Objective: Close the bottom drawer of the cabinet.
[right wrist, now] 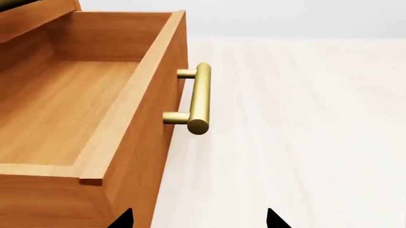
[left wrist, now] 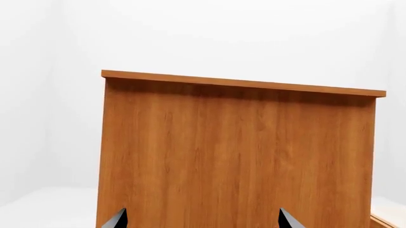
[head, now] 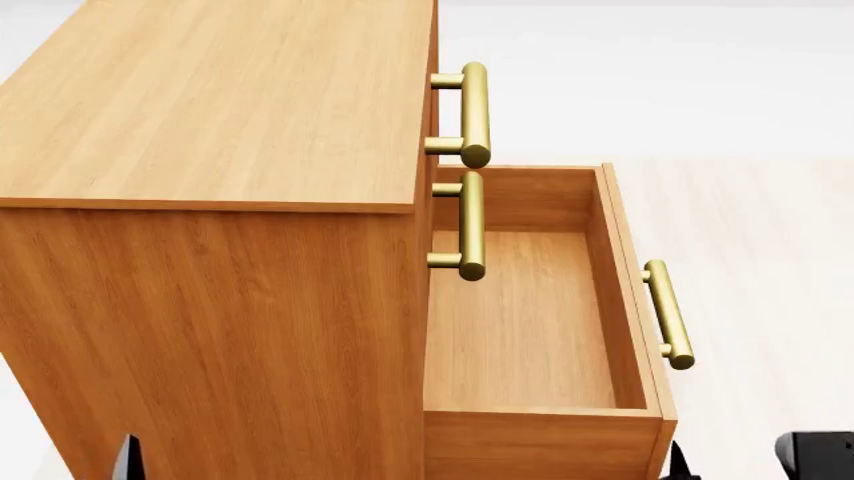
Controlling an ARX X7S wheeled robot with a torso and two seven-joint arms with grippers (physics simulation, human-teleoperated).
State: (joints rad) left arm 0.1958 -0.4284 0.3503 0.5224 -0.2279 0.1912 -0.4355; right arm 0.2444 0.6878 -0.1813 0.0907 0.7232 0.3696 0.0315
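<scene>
From the head view I see the cabinet point(head: 214, 200) at the left, its front facing right. The bottom drawer point(head: 534, 330) sticks out from it to the right, below two upper handles point(head: 473, 160). Its own handle point(head: 667, 313) sits on its outer face, over the floor point(head: 761, 250).

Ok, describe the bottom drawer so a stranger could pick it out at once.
Find the tall orange-brown wooden cabinet with brass bar handles down its front. The bottom drawer is the lowest of them. It alone is pulled out, showing its bare wooden inside, while the drawers above are shut.
</scene>
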